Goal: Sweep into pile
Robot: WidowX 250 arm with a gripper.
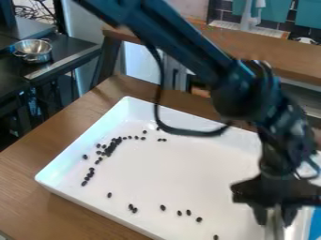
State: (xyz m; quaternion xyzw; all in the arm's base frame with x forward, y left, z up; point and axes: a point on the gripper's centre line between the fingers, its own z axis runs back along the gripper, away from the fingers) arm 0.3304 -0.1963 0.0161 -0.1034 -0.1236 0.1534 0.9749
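Note:
My gripper point(275, 216) hangs low at the bottom right of the camera view, over the right part of a white tray point(188, 173). Between its fingers is a pale, silvery tool point(274, 228), cut off by the lower edge. Small dark beans point(111, 147) lie scattered in the tray, densest at the left, where a clump and a short line of them sit. Others trail toward the back, and several lie apart along the front side, well left of the gripper.
The tray's raised rim point(94, 208) runs along the front left of a brown wooden table point(25, 159). A metal bowl point(34, 50) stands on a dark counter at the upper left. Behind the table is a wooden ledge point(276, 49). Something blue point(316, 225) shows at the lower right edge.

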